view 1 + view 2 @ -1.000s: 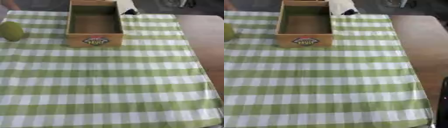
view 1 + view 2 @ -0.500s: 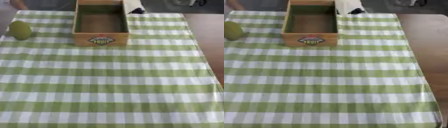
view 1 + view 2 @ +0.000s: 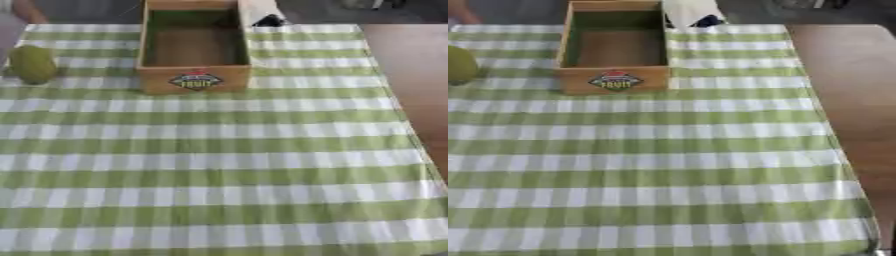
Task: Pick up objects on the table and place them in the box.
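A wooden box (image 3: 195, 82) with a fruit label on its front wall stands at the far middle of the table, and I see nothing inside it. A green oval fruit (image 3: 32, 64) lies on the checked cloth to the left of the box, apart from it. Just right of the box's far corner sits a white and dark object (image 3: 265, 16), partly cut off by the top edge. Neither of my hands shows in either view.
A green and white checked cloth (image 3: 219, 165) covers most of the table. Bare brown tabletop (image 3: 850, 85) runs along the right side. A person's arm (image 3: 26, 10) shows at the far left edge, touching nothing.
The whole picture has shifted, so the camera has moved; the fruit now shows more fully at the left. The things themselves have not moved.
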Action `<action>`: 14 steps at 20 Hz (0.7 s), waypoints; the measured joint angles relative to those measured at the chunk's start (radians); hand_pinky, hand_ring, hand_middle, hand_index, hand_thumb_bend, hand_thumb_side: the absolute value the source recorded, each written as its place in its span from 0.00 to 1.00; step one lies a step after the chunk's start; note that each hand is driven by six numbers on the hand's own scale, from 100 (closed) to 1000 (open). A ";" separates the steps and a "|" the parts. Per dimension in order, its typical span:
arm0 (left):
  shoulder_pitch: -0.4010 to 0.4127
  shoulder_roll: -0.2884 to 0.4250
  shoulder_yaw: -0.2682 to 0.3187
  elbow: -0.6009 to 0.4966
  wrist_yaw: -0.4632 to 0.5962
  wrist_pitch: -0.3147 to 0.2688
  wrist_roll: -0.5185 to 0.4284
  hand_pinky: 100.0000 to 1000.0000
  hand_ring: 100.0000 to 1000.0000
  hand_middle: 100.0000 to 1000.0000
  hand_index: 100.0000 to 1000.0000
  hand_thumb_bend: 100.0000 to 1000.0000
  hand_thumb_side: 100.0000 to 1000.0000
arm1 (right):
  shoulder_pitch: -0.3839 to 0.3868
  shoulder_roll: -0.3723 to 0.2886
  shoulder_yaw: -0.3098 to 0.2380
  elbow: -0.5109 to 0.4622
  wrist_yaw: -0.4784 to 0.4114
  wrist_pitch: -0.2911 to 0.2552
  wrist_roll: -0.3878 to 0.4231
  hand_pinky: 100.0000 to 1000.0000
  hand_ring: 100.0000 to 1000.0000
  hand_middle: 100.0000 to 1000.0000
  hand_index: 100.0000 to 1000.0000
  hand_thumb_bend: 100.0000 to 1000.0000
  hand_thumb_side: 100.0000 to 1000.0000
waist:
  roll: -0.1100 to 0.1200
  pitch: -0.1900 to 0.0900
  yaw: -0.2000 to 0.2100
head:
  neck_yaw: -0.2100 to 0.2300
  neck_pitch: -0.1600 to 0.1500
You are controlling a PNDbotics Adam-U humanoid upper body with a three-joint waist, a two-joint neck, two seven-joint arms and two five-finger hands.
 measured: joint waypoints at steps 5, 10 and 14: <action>-0.145 0.019 -0.022 0.149 -0.026 0.010 -0.191 0.74 0.79 0.74 0.91 0.04 0.42 | 0.000 -0.002 0.005 0.002 0.000 -0.004 0.005 0.90 0.65 0.56 0.78 0.00 0.53 | 0.003 -0.005 -0.004 | 0.001 0.004; -0.263 -0.009 -0.031 0.390 -0.024 -0.052 -0.334 0.79 0.86 0.81 0.94 0.03 0.50 | 0.000 -0.002 0.008 0.007 -0.003 -0.005 0.009 0.90 0.65 0.56 0.78 0.00 0.53 | 0.002 -0.008 -0.009 | 0.001 0.007; -0.337 -0.033 -0.051 0.569 -0.084 -0.098 -0.439 0.84 0.89 0.83 0.94 0.09 0.49 | 0.001 -0.002 0.009 0.008 -0.004 -0.005 0.011 0.90 0.65 0.56 0.78 0.00 0.53 | 0.001 -0.011 -0.009 | 0.001 0.007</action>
